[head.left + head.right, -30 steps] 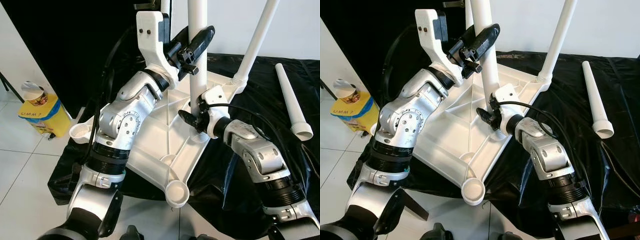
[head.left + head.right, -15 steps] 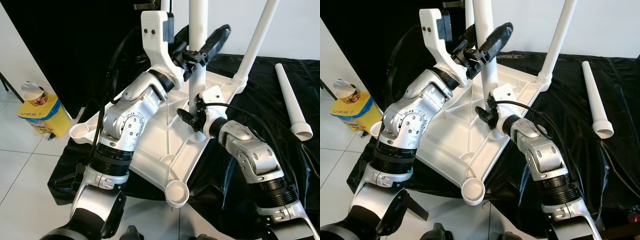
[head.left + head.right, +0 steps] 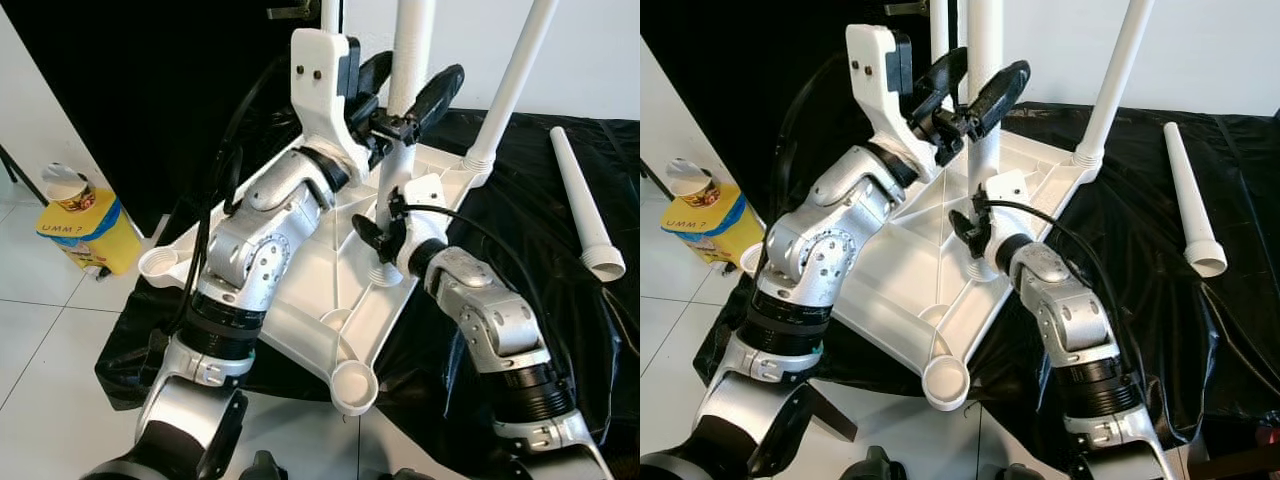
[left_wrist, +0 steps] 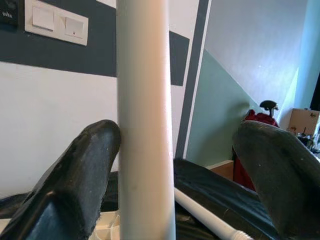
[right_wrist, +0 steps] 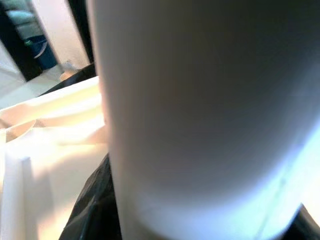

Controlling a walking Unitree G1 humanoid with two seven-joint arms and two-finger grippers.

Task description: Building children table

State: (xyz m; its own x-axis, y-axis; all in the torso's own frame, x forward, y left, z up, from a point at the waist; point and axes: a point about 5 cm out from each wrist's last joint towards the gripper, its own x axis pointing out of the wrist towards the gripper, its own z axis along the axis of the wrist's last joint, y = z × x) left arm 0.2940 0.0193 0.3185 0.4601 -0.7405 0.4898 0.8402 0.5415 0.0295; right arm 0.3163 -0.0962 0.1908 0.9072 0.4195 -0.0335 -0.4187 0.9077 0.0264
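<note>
The white table top (image 3: pixel 320 270) lies upside down on a black cloth. An upright white table leg (image 3: pixel 412 50) is held over the table top near its middle right edge. High on that leg, my left gripper (image 3: pixel 405 85) is open, with one finger (image 4: pixel 80 170) touching the leg (image 4: pixel 145 125) and the other well apart. My right gripper (image 3: pixel 385 235) is shut on the same leg's base (image 5: pixel 200 100), just above its ringed end. A second leg (image 3: pixel 515 85) stands in the far right corner. A loose leg (image 3: pixel 580 195) lies on the cloth to the right.
Empty round sockets show at the table's near corner (image 3: pixel 354 385) and left corner (image 3: pixel 160 265). A yellow box with a cup on it (image 3: pixel 85 225) sits on the white tile floor at left. The black cloth (image 3: pixel 560 310) spreads to the right, with a cable across it.
My left gripper has opened around the leg. The leg's top has shifted a little right. My right arm has drawn in closer at the base.
</note>
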